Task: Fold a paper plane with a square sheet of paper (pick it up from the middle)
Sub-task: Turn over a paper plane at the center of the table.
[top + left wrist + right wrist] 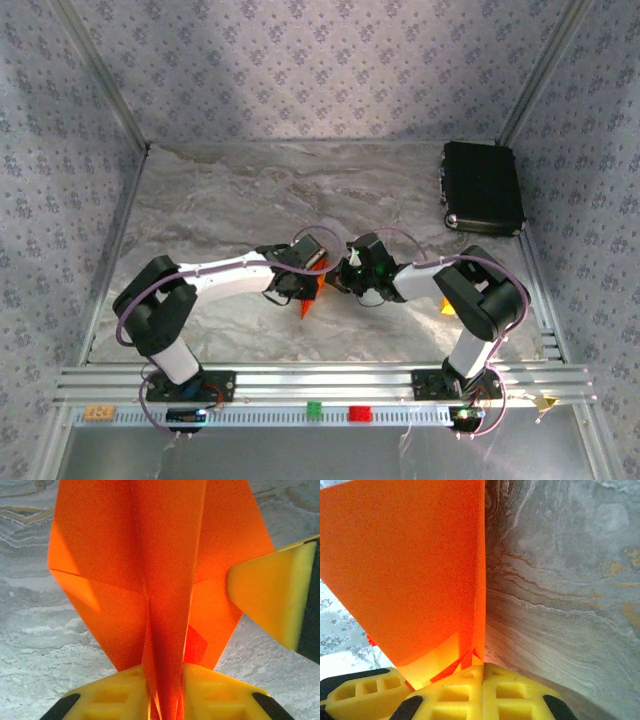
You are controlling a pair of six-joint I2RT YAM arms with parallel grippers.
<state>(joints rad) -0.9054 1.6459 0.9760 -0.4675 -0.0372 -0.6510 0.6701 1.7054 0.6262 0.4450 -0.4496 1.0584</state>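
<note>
Paper plane [165, 580] at centre stage, and we find it well apart from the black box [483, 187], nearer the arm bases than that box is and off toward the left arm's side of it, above the marbled tabletop [220, 200] with both our wrists crowded round it. Our right gripper [482, 669] is pressed together on the paper, its yellow pads meeting right at the upright crease, a broad orange panel rising on one side. Our left gripper [166, 674] has its pads part open on either side of the centre keel, straddling it near the bottom, though the layers there look a little flared rather than flat. One of the right gripper's fingers [267, 595] sits just beside the wing edge in the left wrist view. By our reading, we are firming up the keel so the wings can be set, and most of the folding looks done: the dart shape and centre crease are already there. To do this well, we want both pinches lined up on that one crease, squeezing square to it. We want no pull away from each other, since thin paper tears or slips. We want the flared layers gathered evenly before any pressure goes on, or the wings may end up lopsided.
</note>
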